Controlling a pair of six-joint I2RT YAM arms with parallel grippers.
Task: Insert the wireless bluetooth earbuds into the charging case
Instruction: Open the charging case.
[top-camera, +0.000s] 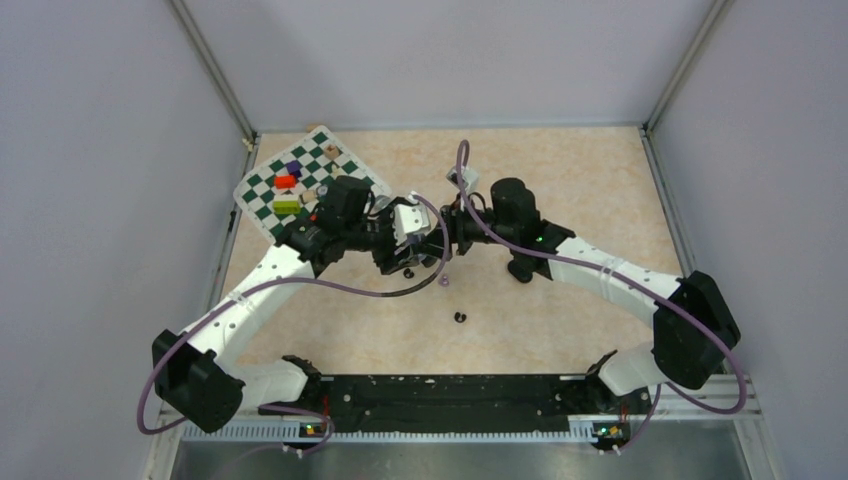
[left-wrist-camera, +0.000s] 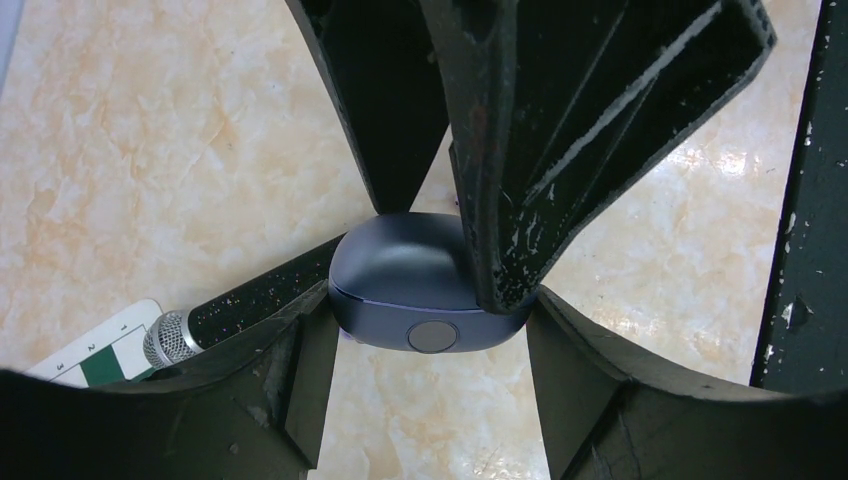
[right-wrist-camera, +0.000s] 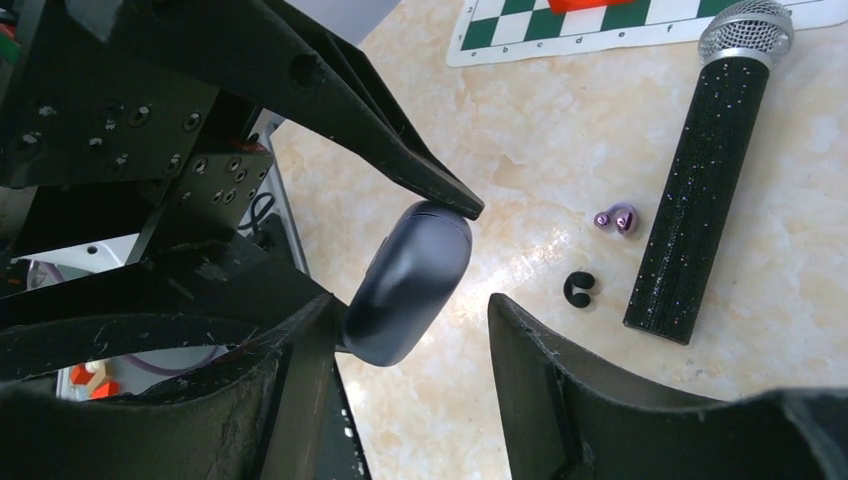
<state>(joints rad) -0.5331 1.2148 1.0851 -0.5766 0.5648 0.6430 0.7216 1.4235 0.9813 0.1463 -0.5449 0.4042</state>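
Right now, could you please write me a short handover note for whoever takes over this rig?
Left gripper: fingers shut on the charging case, lid closed.
Right gripper: open, fingers either side of that case, one clear of it.
Earbuds: a black earbud and a purple earbud lie loose on the table beside the microphone.
Done: none seated.
Left: open the case, then pick up and insert the buds.

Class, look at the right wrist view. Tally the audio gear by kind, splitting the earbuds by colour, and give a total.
charging case: 1
microphone: 1
black earbud: 1
purple earbud: 1
Total: 4
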